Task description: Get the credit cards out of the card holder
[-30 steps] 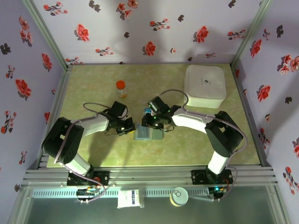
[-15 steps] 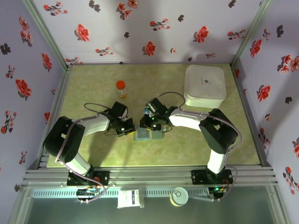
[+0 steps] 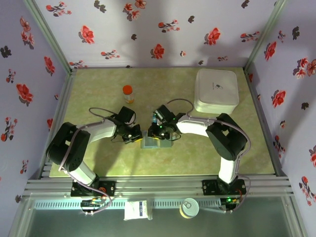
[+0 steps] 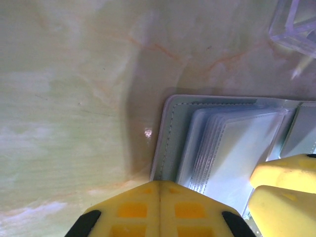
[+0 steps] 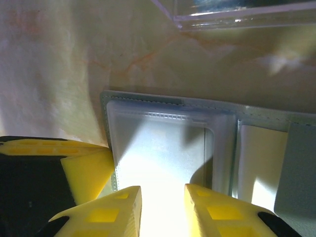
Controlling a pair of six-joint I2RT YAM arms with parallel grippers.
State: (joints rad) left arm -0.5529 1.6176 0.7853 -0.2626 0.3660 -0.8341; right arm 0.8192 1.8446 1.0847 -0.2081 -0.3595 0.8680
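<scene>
The card holder (image 3: 154, 143) lies opened flat mid-table, slate grey-blue with frosted clear sleeves (image 4: 222, 143). My left gripper (image 3: 137, 134) is shut, its joined yellow tips (image 4: 159, 185) pressing on the holder's left stitched edge. My right gripper (image 3: 160, 132) hovers low over the holder's sleeve panel (image 5: 163, 143). It is open, its two yellow fingertips (image 5: 163, 195) a narrow gap apart over the sleeve. The left gripper's finger (image 5: 84, 168) sits at the panel's left edge. The credit cards are hidden; the sleeves look pale and glary.
A clear plastic box (image 5: 237, 12) lies just beyond the holder. A big white rounded box (image 3: 216, 90) stands at the back right. An orange-capped bottle (image 3: 128, 93) stands at the back left. A small blue speck (image 3: 156, 117) by the right wrist is too small to tell.
The right arm's elbow has swung left and its gripper has come down over the holder. The left arm has stayed put, pressing on the holder.
</scene>
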